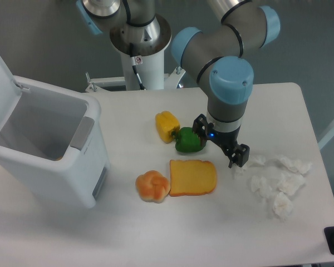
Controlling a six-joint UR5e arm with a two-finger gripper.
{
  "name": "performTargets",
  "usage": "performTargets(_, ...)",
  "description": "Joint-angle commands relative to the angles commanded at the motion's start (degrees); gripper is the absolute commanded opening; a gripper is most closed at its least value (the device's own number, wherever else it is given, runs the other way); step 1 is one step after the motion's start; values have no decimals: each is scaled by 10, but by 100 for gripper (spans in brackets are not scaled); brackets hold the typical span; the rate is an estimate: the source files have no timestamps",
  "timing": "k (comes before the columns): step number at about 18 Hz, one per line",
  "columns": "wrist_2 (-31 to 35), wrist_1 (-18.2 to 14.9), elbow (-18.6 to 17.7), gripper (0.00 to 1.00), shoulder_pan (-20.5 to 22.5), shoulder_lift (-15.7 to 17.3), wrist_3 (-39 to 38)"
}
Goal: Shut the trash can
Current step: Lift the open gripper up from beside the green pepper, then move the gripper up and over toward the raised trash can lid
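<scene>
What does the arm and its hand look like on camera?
The arm has grey tube links and light-blue joint caps on a white pedestal. The hand is small and black with a blue light; a black cable runs down the pedestal.

Bright, even light falls from overhead, leaving only soft, short shadows under the toy foods and beside the trash can (50,150). The white table (172,233) is pale but not blown out. Focus is sharp throughout, with slight softness toward the frame edges
</scene>
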Motion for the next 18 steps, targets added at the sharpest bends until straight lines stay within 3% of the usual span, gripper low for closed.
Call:
performTargets(6, -3, 9, 2, 100, -13, 14, -3)
performTargets(9, -6, 8, -17, 100, -10, 35, -5)
performTargets(13, -60, 11, -100, 100, 17, 97, -10)
performTargets(18, -112, 3, -155, 100, 23, 183, -13)
